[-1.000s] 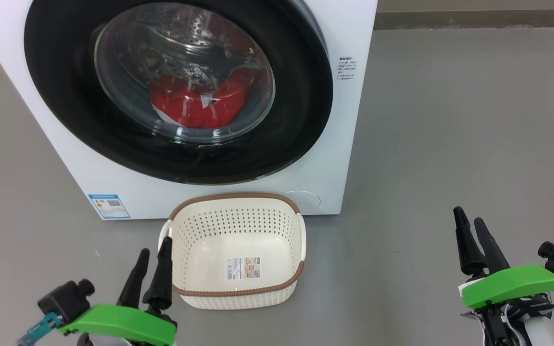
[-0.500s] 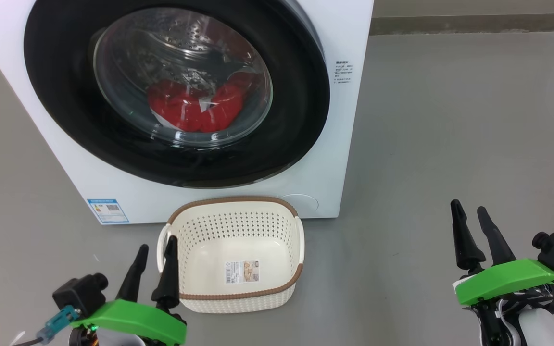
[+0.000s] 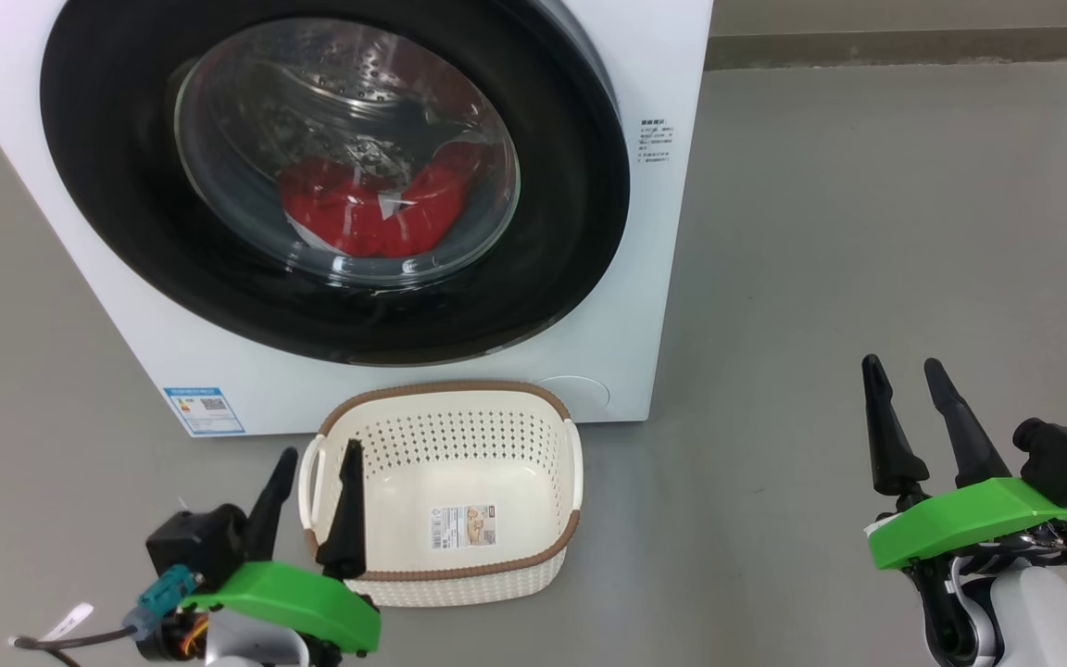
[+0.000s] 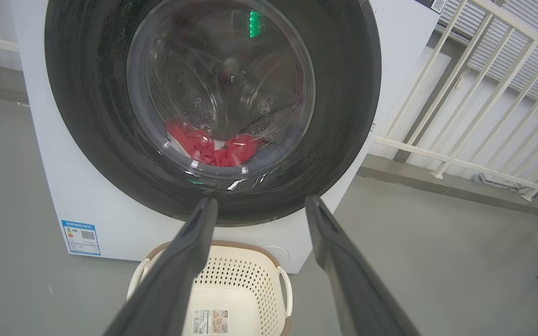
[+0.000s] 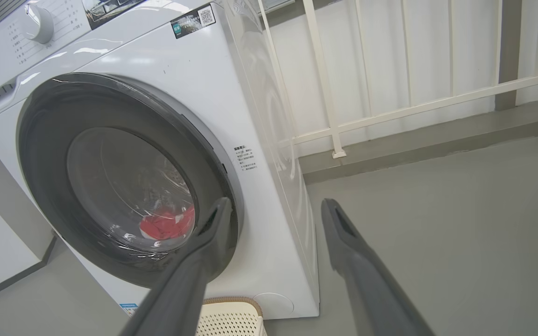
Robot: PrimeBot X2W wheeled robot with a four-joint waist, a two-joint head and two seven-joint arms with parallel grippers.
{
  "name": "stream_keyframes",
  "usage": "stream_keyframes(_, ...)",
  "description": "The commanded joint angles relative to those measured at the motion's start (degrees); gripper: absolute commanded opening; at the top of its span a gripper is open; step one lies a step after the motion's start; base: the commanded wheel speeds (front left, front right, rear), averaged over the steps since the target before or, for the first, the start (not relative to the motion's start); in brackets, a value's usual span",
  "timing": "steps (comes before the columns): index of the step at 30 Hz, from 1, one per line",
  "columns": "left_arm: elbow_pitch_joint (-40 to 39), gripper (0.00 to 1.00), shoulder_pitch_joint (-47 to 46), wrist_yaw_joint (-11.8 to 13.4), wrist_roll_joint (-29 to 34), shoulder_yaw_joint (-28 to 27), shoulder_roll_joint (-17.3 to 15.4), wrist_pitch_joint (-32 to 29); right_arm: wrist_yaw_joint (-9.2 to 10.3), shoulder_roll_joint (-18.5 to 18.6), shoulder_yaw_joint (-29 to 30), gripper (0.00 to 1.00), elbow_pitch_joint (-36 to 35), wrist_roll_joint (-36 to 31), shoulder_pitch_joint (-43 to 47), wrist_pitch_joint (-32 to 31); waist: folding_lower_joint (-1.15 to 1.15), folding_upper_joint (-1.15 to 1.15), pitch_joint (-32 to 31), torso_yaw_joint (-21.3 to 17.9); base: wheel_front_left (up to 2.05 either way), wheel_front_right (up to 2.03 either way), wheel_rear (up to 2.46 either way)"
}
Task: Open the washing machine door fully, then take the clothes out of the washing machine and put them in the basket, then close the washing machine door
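Left pincer (image 3: 320, 452) has edged forward over the cream perforated plastic basket's (image 3: 459, 388) brown rim; right pincer (image 3: 902, 365) has risen; both spread, empty.

"Hisense" on the washing machine (image 5: 264, 210)

Grey floor (image 3: 867, 232) carries the washing machine (image 3: 646, 278); the basket (image 3: 459, 435) stands just before it.

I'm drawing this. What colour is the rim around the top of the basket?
Brown, woven-looking. The basket rim shows best in the head view.
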State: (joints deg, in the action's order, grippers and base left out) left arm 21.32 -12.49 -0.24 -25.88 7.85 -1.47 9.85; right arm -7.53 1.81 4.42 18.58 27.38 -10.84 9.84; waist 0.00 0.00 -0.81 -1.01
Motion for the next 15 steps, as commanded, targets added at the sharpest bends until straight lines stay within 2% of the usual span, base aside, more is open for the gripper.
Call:
stream_keyframes(1,-1.12,1.0,-3.58,0.68,2.41,-0.91,-1.13,0.95,0.03,0.64,-1.41,1.0,-1.54,-2.26,-3.06,0.95,0.0,0.0,-0.02,-0.01,0.0,0.0,0.0)
stream_keyframes(15,-3.77,1.0,-4.99,2.82,12.43,-0.77,-1.28,3.12,0.04,0.86,-1.36,1.0,0.61,-10.24,-5.08,3.13,0.0,0.0,-0.01,-0.16,0.0,0.0,0.0)
